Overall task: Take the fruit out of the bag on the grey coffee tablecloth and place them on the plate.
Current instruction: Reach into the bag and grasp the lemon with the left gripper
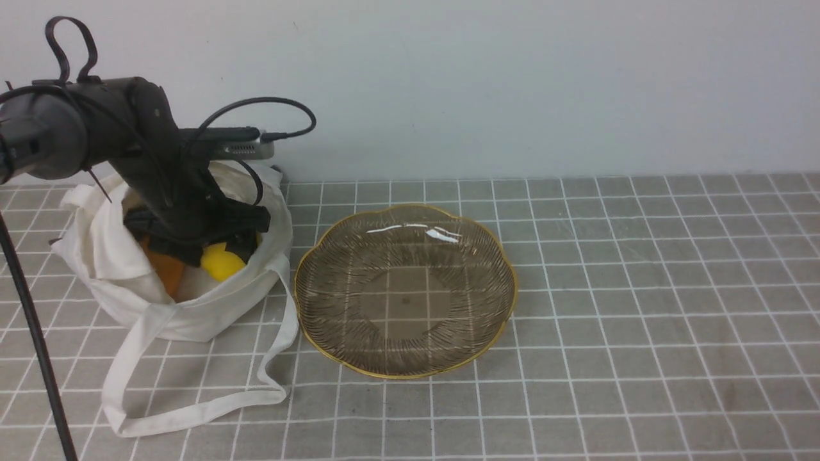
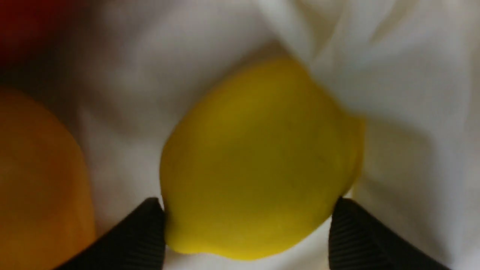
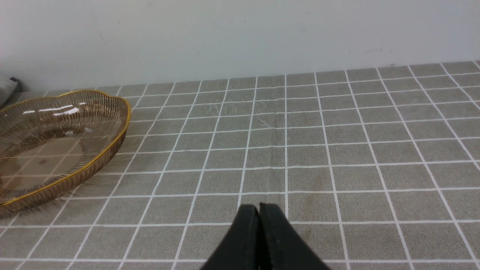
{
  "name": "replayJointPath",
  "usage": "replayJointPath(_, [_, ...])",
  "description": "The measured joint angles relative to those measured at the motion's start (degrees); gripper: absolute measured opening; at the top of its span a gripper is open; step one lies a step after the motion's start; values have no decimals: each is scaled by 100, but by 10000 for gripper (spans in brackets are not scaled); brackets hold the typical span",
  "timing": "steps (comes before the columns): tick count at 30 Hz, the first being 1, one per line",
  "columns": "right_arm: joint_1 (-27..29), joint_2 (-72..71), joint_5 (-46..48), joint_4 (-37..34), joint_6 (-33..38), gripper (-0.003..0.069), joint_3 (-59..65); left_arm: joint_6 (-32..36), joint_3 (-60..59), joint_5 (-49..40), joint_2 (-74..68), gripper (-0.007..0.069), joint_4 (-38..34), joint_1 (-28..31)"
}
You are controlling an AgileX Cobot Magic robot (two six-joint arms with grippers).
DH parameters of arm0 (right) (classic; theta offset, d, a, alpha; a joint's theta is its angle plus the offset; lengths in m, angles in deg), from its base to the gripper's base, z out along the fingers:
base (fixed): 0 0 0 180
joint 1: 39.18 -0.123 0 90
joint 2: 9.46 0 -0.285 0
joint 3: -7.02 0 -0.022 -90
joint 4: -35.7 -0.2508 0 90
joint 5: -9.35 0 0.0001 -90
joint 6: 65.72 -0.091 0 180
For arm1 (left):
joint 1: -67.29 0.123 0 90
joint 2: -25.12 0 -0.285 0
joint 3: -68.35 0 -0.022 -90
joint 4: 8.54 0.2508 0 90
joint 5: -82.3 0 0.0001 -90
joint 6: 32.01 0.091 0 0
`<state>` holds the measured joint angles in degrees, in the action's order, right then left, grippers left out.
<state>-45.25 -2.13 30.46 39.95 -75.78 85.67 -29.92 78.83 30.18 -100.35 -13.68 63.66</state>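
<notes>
Yellow lemon [image 2: 258, 161] lies inside the cream bag [image 1: 192, 314]. The left gripper [image 2: 247, 217] is closing on it, one black finger [image 2: 146, 232] at each flank. An orange fruit [image 1: 163, 269] sits at the lemon's 9 o'clock. The bag rests on the grey checked tablecloth [image 1: 640, 320], at the plate's [image 1: 403, 374] 9 o'clock. The right gripper [image 3: 258, 208] hovers over the cloth, pinched together and holding nothing.
</notes>
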Motion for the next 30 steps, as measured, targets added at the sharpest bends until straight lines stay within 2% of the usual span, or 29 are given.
replayJointPath(1, [0, 0, 0, 0, 0, -12, 0, 0, -37, -119, 58, 429, 47, 0])
replayJointPath(2, [0, 0, 0, 0, 0, -12, 0, -7, -63, -228, 148, 337, 132, 0])
replayJointPath(3, [0, 0, 0, 0, 0, -12, 0, -7, -64, -267, 196, 313, 173, 0])
replayJointPath(4, [0, 0, 0, 0, 0, -12, 0, -19, -69, -363, 334, 199, 276, 0])
replayJointPath(5, [0, 0, 0, 0, 0, -12, 0, -48, -69, -428, 461, 117, 343, 0])
replayJointPath(7, [0, 0, 0, 0, 0, -12, 0, -132, -69, -534, 800, 34, 514, 0])
replayJointPath(9, [0, 0, 0, 0, 0, -12, 0, -209, -69, -604, 1064, 7, 627, 0])
replayJointPath(14, [0, 0, 0, 0, 0, -12, 0, -209, -69, -639, 1350, -8, 719, 0])
replayJointPath(16, [0, 0, 0, 0, 0, -12, 0, -142, -69, -645, 1330, -8, 719, 0])
replayJointPath(18, [0, 0, 0, 0, 0, -12, 0, 197, -69, -607, 1200, 2, 667, 0])
replayJointPath(22, [0, 0, 0, 0, 0, -12, 0, 796, -69, -399, 960, 73, 593, 0])
replayJointPath(25, [0, 0, 0, 0, 0, -12, 0, 1120, -69, -127, 779, 169, 588, 0])
replayJointPath(30, [0, 0, 0, 0, 0, -12, 0, 1260, -69, 251, 420, 473, 401, 0])
